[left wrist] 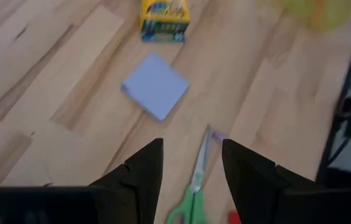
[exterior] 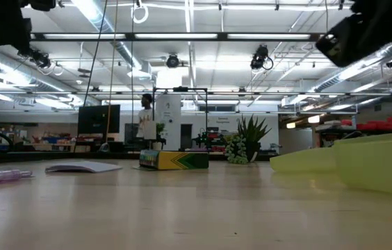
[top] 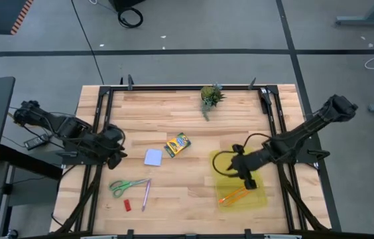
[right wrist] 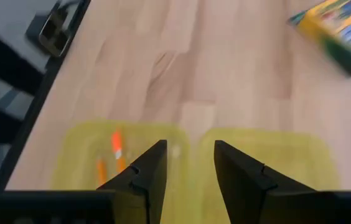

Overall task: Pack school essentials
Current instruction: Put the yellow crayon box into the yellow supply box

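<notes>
The open translucent yellow case point(top: 256, 196) lies at the table's near right with the orange pencil point(right wrist: 118, 148) inside it. My right gripper point(right wrist: 185, 163) hovers open above the case, nothing between its fingers. My left gripper point(left wrist: 191, 163) hangs open over the table's left side, above the green-handled scissors point(left wrist: 191, 196). The light-blue note pad point(top: 152, 157) and the crayon box point(top: 178, 144) lie flat mid-table. The pinkish pen point(top: 146, 194) and the red eraser point(top: 127, 205) lie near the front edge, beside the scissors point(top: 128, 186).
A small green potted plant point(top: 211, 96) stands at the far edge, right of centre. Black rails point(top: 101, 119) frame the wooden table on all sides. Bare wood lies between the crayon box and the case.
</notes>
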Motion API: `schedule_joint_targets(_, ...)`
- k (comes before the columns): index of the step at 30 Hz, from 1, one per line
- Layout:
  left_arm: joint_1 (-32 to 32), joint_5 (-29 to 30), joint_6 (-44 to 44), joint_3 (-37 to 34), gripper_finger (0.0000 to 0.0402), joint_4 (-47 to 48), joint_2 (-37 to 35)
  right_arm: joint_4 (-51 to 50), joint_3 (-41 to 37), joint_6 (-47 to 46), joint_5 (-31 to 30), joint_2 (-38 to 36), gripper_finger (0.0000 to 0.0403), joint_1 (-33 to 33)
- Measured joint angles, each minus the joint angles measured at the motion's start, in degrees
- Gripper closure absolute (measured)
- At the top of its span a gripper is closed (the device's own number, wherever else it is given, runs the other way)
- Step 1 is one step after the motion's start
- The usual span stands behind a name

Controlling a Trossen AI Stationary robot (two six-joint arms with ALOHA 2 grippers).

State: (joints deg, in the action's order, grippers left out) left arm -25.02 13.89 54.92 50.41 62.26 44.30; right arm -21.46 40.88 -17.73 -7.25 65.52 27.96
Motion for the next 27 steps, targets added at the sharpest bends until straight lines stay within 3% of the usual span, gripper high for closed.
schedule_joint_targets(10, 0.03, -4.23, -1.21, 0.00, 0.0230, 0.81, 3.74, 9.26, 0.90, 4.76, 0.02, 5.02, 0.0264, -9.32)
schedule_joint_targets(17, 0.02, -8.28, -1.60, -0.02, 0.0230, 0.83, 3.66, 9.76, 11.19, 9.32, 0.21, 17.59, 0.0264, -12.60)
schedule_joint_targets(27, 0.04, -9.72, -1.71, -0.02, 0.0230, 1.28, 3.44, 15.74, 24.23, 14.15, 2.49, 32.10, 0.0264, -17.27)
